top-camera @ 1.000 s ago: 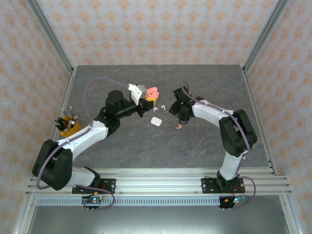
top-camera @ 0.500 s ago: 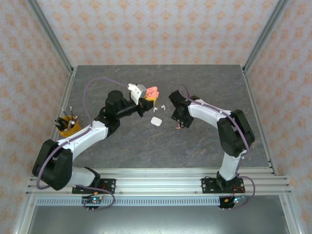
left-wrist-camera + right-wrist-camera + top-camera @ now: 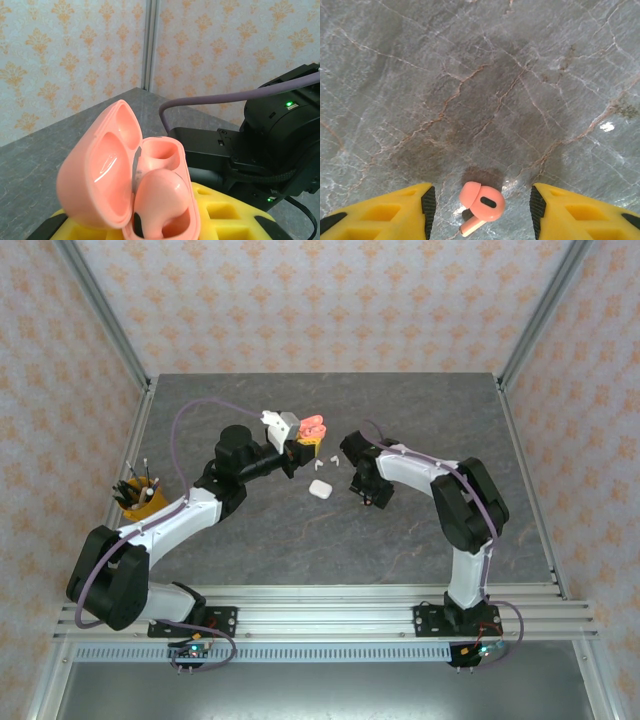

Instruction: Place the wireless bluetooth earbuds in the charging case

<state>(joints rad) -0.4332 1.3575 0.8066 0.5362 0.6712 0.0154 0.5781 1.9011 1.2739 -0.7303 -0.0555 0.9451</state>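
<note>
My left gripper (image 3: 302,446) is shut on a coral charging case (image 3: 150,200) and holds it up above the table with the lid open. One coral earbud (image 3: 162,197) sits in the case's near slot, and the far slot (image 3: 159,150) is empty. Another coral earbud (image 3: 481,202) lies on the grey stone table. My right gripper (image 3: 481,215) hangs low over it, open, one yellow finger on each side and neither touching it. A closed white case (image 3: 320,489) lies between the arms, with two white earbuds (image 3: 320,464) just behind it.
A yellow cup of pens (image 3: 140,498) stands at the table's left edge beside the left arm. Metal frame posts (image 3: 100,310) rise at the back corners, and a rail (image 3: 320,605) runs along the near edge. The right arm's black wrist (image 3: 272,145) is to the right of the held case.
The right gripper has moved toward the near edge and lowered until its open fingers straddle the coral earbud on the table. The left arm and the held case have not moved.
</note>
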